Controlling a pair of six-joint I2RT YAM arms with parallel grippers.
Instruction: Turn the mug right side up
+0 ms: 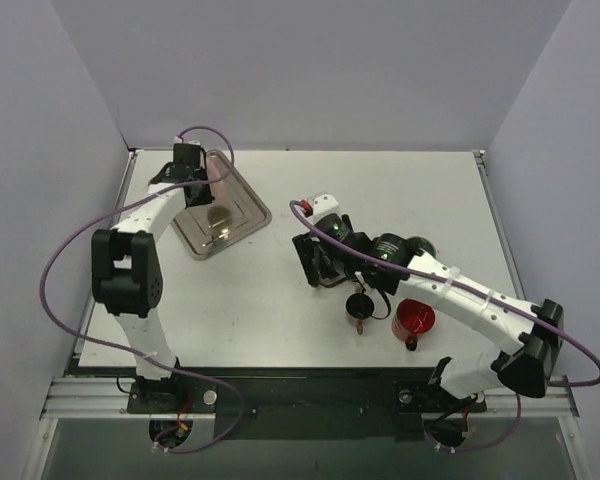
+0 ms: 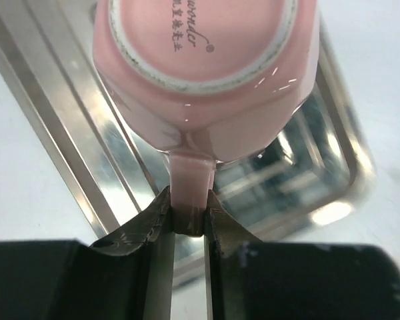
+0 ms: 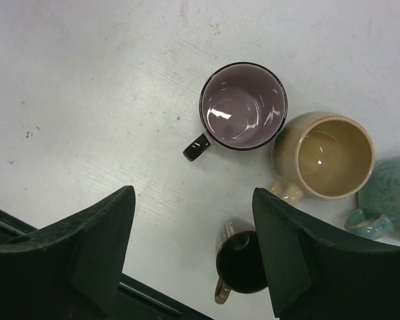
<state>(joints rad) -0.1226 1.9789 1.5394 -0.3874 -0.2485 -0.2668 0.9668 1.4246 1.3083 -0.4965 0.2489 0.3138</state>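
Note:
A pink mug (image 2: pixel 207 73) hangs over a steel tray (image 2: pixel 67 133). Its glazed base with printed lettering faces the left wrist camera, so it is upside down at a tilt, with the handle (image 2: pixel 189 180) pointing back at the fingers. My left gripper (image 2: pixel 188 210) is shut on that handle. In the top view the mug (image 1: pixel 218 178) is a pink sliver beside my left gripper (image 1: pixel 195 170), above the tray (image 1: pixel 242 215) at the far left. My right gripper (image 1: pixel 320 262) is open and empty over the table's middle; it also shows in the right wrist view (image 3: pixel 193 200).
Upright mugs stand below the right gripper: a purple-lined one (image 3: pixel 243 107), a beige one (image 3: pixel 333 155), a teal one (image 3: pixel 393 197) and a dark one (image 3: pixel 239 263). A red mug (image 1: pixel 414 320) and the dark mug (image 1: pixel 360 305) stand near the front right.

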